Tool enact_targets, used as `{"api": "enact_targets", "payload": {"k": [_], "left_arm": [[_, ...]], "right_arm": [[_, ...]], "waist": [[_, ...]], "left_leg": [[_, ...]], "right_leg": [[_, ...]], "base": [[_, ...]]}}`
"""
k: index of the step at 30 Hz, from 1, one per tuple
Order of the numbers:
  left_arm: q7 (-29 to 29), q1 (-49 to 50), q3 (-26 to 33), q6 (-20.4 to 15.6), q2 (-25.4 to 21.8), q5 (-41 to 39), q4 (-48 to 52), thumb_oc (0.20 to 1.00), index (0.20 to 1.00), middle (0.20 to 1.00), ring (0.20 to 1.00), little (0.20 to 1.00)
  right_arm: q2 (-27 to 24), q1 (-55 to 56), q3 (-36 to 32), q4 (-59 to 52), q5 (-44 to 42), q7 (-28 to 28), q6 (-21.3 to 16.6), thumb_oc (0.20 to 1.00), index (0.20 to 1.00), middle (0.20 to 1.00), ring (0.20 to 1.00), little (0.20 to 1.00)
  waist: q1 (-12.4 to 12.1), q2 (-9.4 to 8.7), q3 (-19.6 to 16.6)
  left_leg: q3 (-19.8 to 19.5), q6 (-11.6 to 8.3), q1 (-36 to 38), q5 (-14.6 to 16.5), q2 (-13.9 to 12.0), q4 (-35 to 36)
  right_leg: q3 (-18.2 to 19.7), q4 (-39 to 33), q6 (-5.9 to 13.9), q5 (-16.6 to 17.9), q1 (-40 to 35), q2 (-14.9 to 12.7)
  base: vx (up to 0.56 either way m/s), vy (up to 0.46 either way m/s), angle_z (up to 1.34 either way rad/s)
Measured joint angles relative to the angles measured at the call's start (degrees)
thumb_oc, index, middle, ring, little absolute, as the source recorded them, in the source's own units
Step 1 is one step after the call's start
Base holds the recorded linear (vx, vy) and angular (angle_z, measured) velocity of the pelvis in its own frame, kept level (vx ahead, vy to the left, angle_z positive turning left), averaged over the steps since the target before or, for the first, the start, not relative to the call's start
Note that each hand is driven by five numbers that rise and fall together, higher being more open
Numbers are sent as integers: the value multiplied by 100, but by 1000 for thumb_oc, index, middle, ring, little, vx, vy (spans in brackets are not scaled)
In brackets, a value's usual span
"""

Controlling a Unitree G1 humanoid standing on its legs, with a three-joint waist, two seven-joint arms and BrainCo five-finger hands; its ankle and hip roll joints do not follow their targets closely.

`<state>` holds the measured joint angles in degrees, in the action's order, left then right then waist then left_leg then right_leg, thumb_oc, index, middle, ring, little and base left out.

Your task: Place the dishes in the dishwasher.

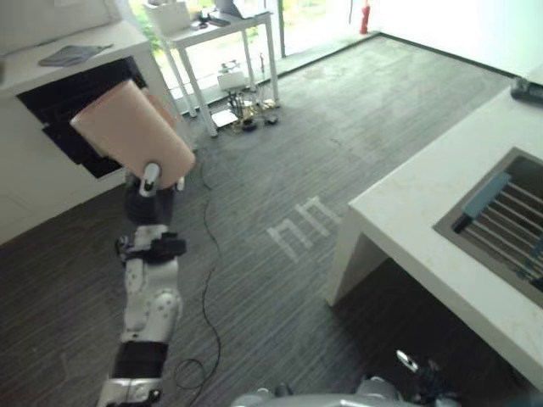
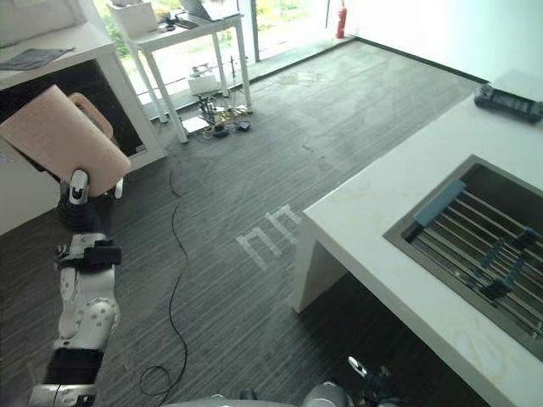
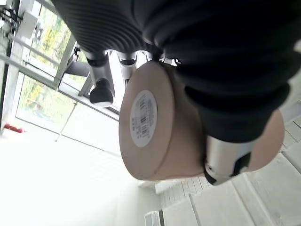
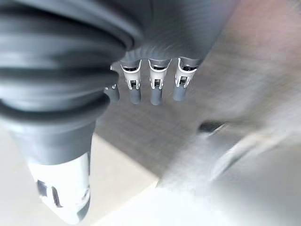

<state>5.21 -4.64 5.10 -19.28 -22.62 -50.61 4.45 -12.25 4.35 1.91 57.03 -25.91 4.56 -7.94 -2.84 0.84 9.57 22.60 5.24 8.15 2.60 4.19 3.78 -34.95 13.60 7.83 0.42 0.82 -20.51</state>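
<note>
A pale pink cup (image 1: 134, 136) is held aloft at the upper left of the left eye view, tilted with its base toward the lower right and its handle toward the cabinet behind. It is gripped by the left robot hand (image 1: 150, 181), which sits directly below it with the thumb pressed against the cup's lower edge. In the left wrist view the cup's round base with a white label (image 3: 143, 118) is seen clamped between the fingers (image 3: 101, 89) and the thumb.

At the right of the frame stands a white table (image 2: 382, 229) with a sunken dish rack (image 2: 488, 246) of parallel bars.

In the right wrist view the right robot hand (image 4: 150, 84) is seen with fingers straight and nothing held.
</note>
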Motion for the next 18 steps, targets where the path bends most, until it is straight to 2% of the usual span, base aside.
{"api": "enact_targets", "payload": {"k": [2, 3, 4, 5, 6, 7, 8, 10, 11, 12, 13, 15, 18], "left_arm": [[-61, 16, 38, 6, -44, 61, 10, 200, 200, 200, 200, 200], [-122, 17, 188, 4, -81, 247, 18, 200, 200, 200, 200, 200], [-128, -96, 25, 2, -100, 506, -2, 200, 200, 200, 200, 200], [-119, -119, -90, -4, -115, 604, 4, 200, 200, 200, 200, 200], [-157, -120, -307, -14, -288, 902, -12, 200, 200, 200, 200, 200], [-255, -269, -468, -21, -290, 1171, -88, 200, 200, 200, 200, 200], [-305, -278, -535, -23, -488, 1480, -44, 200, 200, 200, 200, 200], [-421, -254, -495, -10, -700, 1765, -47, 200, 200, 200, 200, 200], [-541, -208, -493, 117, -675, 2100, 34, 200, 200, 200, 200, 200], [-561, 0, -501, 277, -661, 2260, 238, 200, 200, 200, 200, 200], [-564, 44, -529, 379, -637, 2346, 266, 200, 200, 200, 200, 200], [-565, 83, -649, 592, -582, 2605, 305, 200, 200, 200, 200, 200], [-784, 296, -610, 631, -746, 2713, 450, 200, 200, 200, 200, 200]], "right_arm": [[82, -89, 175, -15, 7, 23, 3, 1000, 1000, 1000, 1000, 1000], [119, -191, 196, -11, 9, 17, 5, 1000, 1000, 1000, 1000, 1000], [106, -73, 183, 17, -24, -6, -7, 1000, 1000, 1000, 1000, 1000], [104, -6, 176, 69, -33, -5, -7, 1000, 1000, 1000, 1000, 1000], [107, 158, 204, 151, 139, 130, 48, 1000, 1000, 1000, 1000, 1000], [81, 275, 212, 160, -88, -52, 136, 1000, 1000, 1000, 1000, 1000], [56, 285, 225, 157, -229, -326, 232, 1000, 1000, 1000, 1000, 1000], [55, 301, 325, 204, -334, -651, 273, 1000, 1000, 1000, 1000, 1000], [6, 268, 522, 333, -436, -1031, 392, 1000, 1000, 1000, 1000, 1000], [7, 166, 630, 324, -455, -1171, 499, 1000, 1000, 1000, 1000, 1000], [4, 58, 689, 303, -453, -1196, 504, 1000, 1000, 1000, 1000, 1000], [-16, 32, 768, 311, -451, -1263, 499, 1000, 1000, 1000, 1000, 1000], [-117, -201, 823, 315, -449, -1371, 504, 1000, 1000, 1000, 1000, 1000]], "waist": [[-290, -20, -9], [-343, -17, -8], [-240, 12, -1], [-196, 28, -1], [-85, 65, 3], [65, 25, -5], [103, -63, 0], [57, -256, -86], [-40, -251, -156], [-158, -203, -150], [-219, -195, -151], [-172, -202, -147], [-412, -133, -148]], "left_leg": [[-129, 16, -9, 4, 75, -31], [-410, 47, -34, 24, 147, -40], [-1079, 274, -19, -57, 194, -54], [-1306, 299, -10, -100, 179, -35], [-1772, 175, -16, -152, 74, -33], [-2453, 94, -1, -204, 96, -30], [-2495, 91, 9, -191, 107, 78], [-2502, 89, 14, -192, 205, 131], [-2319, -83, 87, -116, 48, 147], [-2168, -211, 93, -148, -67, 111], [-2218, -293, 81, -208, -72, 105], [-2228, -469, 80, -323, -92, 106], [-2215, -517, -43, -356, -215, 103]], "right_leg": [[-40, -58, -72, 149, -73, -83], [54, 174, 24, 171, -83, -216], [610, 581, 162, 89, -142, -179], [946, 723, 215, -214, -128, -71], [2133, 502, 285, -579, -45, 610], [2815, -144, 98, -783, -191, 1164], [2884, -551, -9, -684, -228, 1315], [2964, -967, -178, -212, -278, 1275], [2585, -1484, -163, 53, -731, 1317], [2441, -1765, -202, 106, -919, 1394], [2309, -1862, -211, 109, -1036, 1421], [2011, -1864, -255, 78, -1160, 1421], [1992, -1864, -312, -88, -1168, 1558]], "base": [[-133, 222, 74], [-87, 133, 154], [-40, 74, 181], [51, -67, 231], [145, -91, 251], [158, -119, 275], [142, -138, 194], [137, -210, 107], [180, -341, 103], [122, -256, 93], [106, -284, 71], [19, -149, 84], [-43, -130, 49]]}}
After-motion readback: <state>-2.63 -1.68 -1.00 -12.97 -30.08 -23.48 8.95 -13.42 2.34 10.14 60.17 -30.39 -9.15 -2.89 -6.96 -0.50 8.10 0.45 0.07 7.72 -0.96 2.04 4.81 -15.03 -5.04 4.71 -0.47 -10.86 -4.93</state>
